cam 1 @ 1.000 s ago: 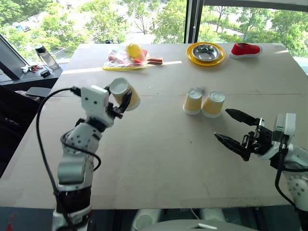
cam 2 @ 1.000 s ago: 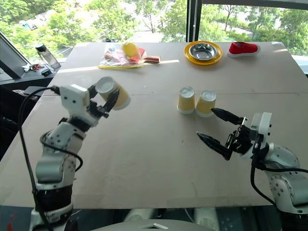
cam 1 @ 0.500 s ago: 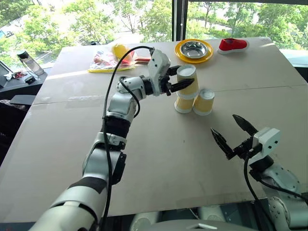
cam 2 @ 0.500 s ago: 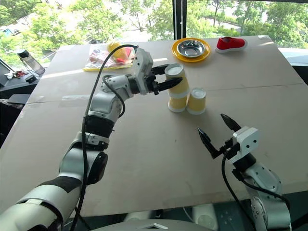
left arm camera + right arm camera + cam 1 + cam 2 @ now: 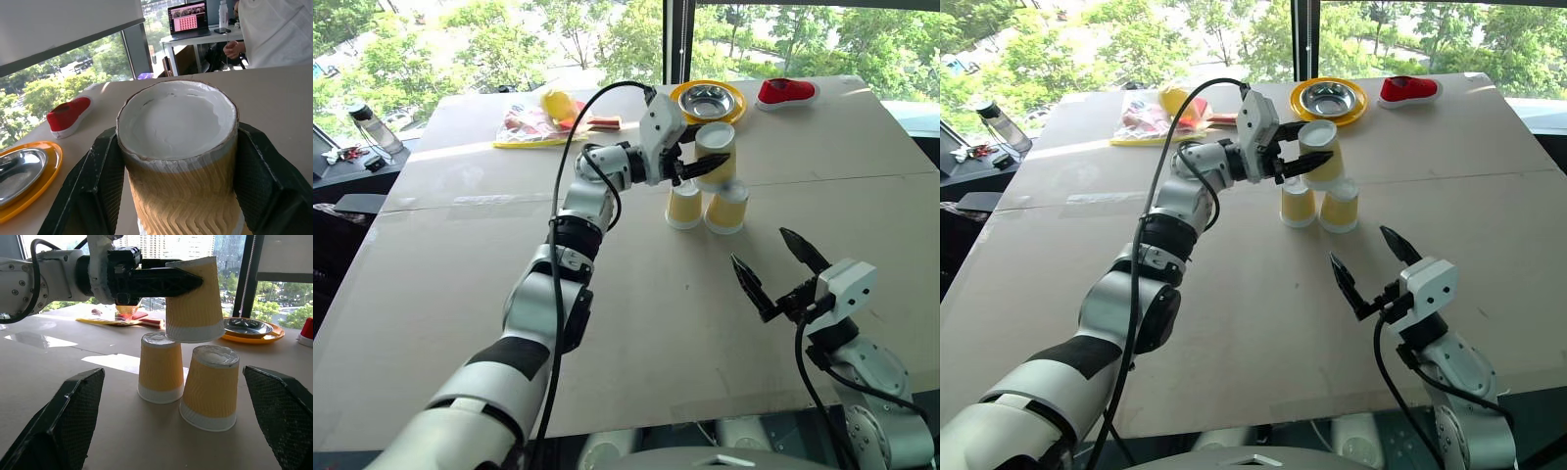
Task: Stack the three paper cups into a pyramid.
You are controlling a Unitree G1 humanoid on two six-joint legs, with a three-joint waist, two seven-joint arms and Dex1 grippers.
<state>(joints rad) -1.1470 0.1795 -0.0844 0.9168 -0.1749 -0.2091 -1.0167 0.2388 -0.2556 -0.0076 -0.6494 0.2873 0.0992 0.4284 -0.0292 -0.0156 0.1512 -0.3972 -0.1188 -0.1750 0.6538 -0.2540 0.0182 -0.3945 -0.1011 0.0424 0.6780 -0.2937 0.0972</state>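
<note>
Tan board table [image 5: 460, 294], spanning the eye views from the windows to the near edge. Left gripper [image 5: 705, 164], extended across the far half, pinching an upside-down paper cup [image 5: 716, 154] by its ribbed sides. Held cup hovering just above two more inverted cups: left base cup [image 5: 684, 206] and right base cup [image 5: 727, 209], standing abreast, just beside each other. Right gripper [image 5: 771, 272] near the front edge, fingers spread wide, nothing between them, well apart from the cups.

Right wrist view: held cup's rim [image 5: 194, 333] seen just over the left base cup's top, contact not determinable; right base cup standing upright. Left wrist view: white base [image 5: 177, 119] of the held cup between both black fingers [image 5: 102, 178], plus a person at a desk with a laptop [image 5: 188, 19]. Eye views: yellow plate [image 5: 680, 104] with steel bowl [image 5: 708, 99], red shoe [image 5: 787, 92], plastic bag [image 5: 540, 124] at the far edge.
</note>
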